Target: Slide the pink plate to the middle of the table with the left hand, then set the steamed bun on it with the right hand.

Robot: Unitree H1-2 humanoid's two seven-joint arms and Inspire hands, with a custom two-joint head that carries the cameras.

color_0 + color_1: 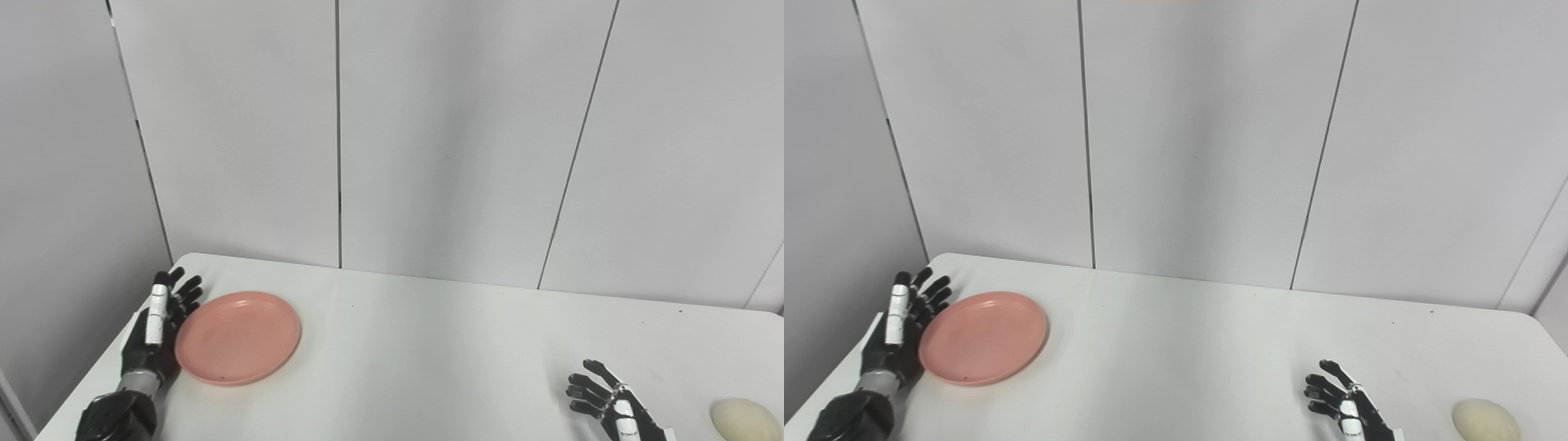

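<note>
The pink plate (238,337) lies flat on the white table (429,343) near its left edge. My left hand (158,324) is open, fingers straight, standing edge-on right against the plate's left rim; whether it touches the rim I cannot tell. The steamed bun (745,420), pale cream and oval, lies at the front right of the table. My right hand (603,398) is open and empty, fingers spread, resting low to the left of the bun with a gap between them. Both also show in the right eye view: left hand (900,324), right hand (1344,401).
Grey wall panels (429,135) stand close behind the table's far edge. The table's left edge runs just beside my left arm. White tabletop lies between the plate and my right hand.
</note>
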